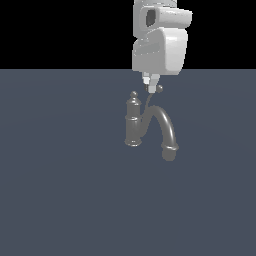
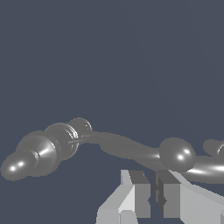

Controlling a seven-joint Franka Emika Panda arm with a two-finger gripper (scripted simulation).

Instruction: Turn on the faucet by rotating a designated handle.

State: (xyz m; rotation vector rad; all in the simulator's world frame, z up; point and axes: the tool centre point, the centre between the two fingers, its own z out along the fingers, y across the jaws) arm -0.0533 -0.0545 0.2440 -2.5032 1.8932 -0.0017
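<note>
We see the small grey metallic faucet [image 1: 134, 122], with its upright turned column and thick arched gooseneck spout [image 1: 165, 127], standing alone on the flat slate-blue counter [image 1: 60, 190]. Its thin curved grey wire-like handle [image 1: 150, 100] rises from between column and spout to a small ball tip [image 1: 160, 89].

Our white gripper [image 1: 151, 86] hangs directly above, its fingers [image 2: 139, 192] nearly closed with only a narrow slot between them, and gripping nothing. In the wrist view the ball tip [image 2: 176, 154] sits just past the fingertips; whether they touch the lever we cannot tell.

We judge the task to be at its start: the gripper is in place beside the handle, but the push that rotates it appears not yet made.

Nothing else lies on the counter. The only obstacles are the faucet's own knob finial [image 1: 133, 94] and spout, both close to the handle.
</note>
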